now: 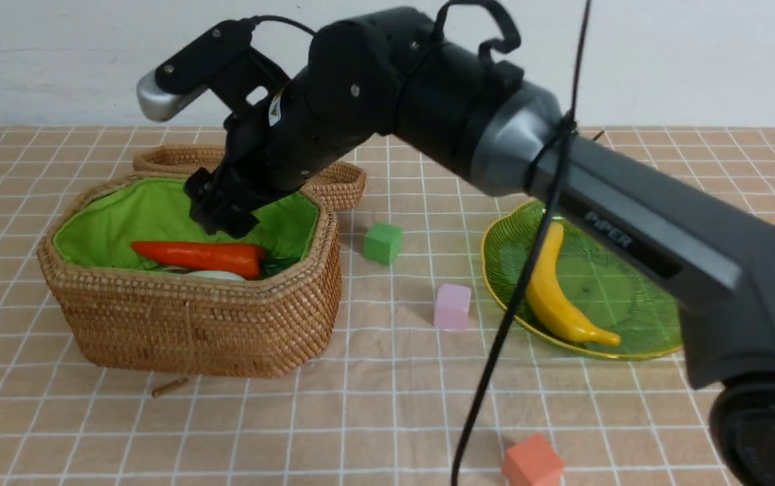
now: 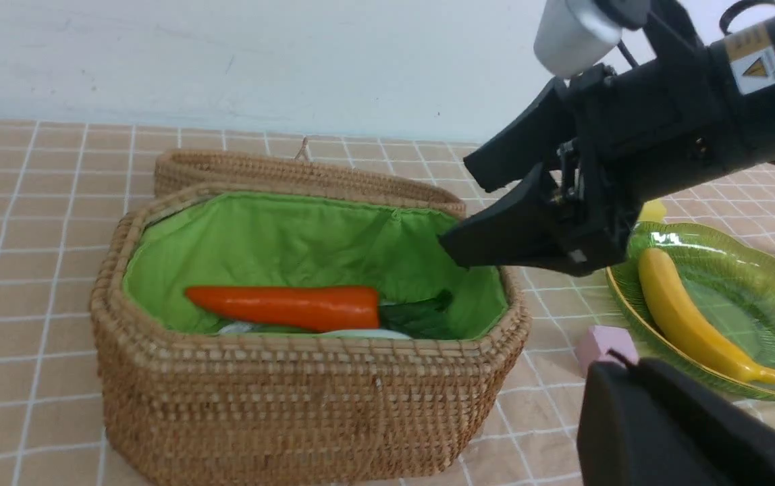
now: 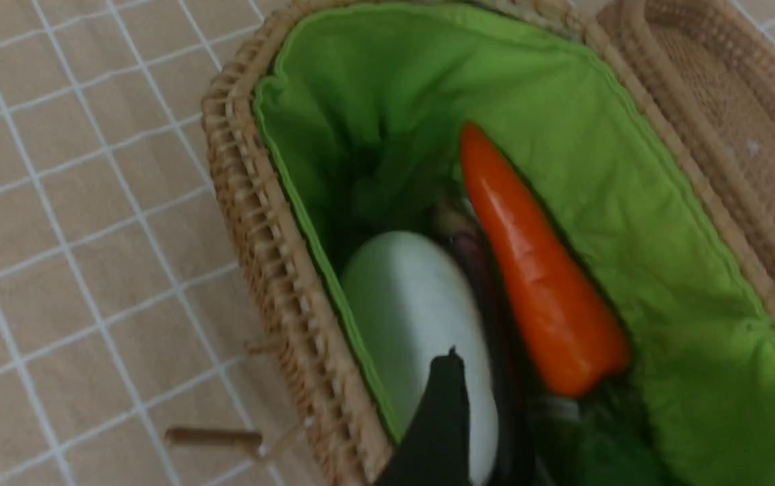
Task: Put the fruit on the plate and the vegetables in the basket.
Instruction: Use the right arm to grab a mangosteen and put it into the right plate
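Note:
The wicker basket (image 1: pixel 192 324) with green lining holds the orange carrot (image 1: pixel 198 256), the white radish (image 3: pixel 414 317) and the dark eggplant (image 3: pixel 489 270) between them. My right gripper (image 1: pixel 222 212) hangs open and empty just above the basket's inside; it also shows in the left wrist view (image 2: pixel 495 202). The banana (image 1: pixel 556 290) lies on the green plate (image 1: pixel 630 317). My left gripper (image 2: pixel 624 378) stays raised at the left, shut and empty. A yellow shape (image 2: pixel 651 210) peeks out behind the right gripper; I cannot tell whether it is the lemon. The purple-brown fruit is out of view.
The flat woven lid (image 1: pixel 340 182) leans behind the basket. A green cube (image 1: pixel 383 243), a pink cube (image 1: pixel 452 306) and an orange cube (image 1: pixel 531 462) lie on the checked cloth. A wooden toggle (image 1: pixel 170 387) lies by the basket's front. The right arm spans above the plate.

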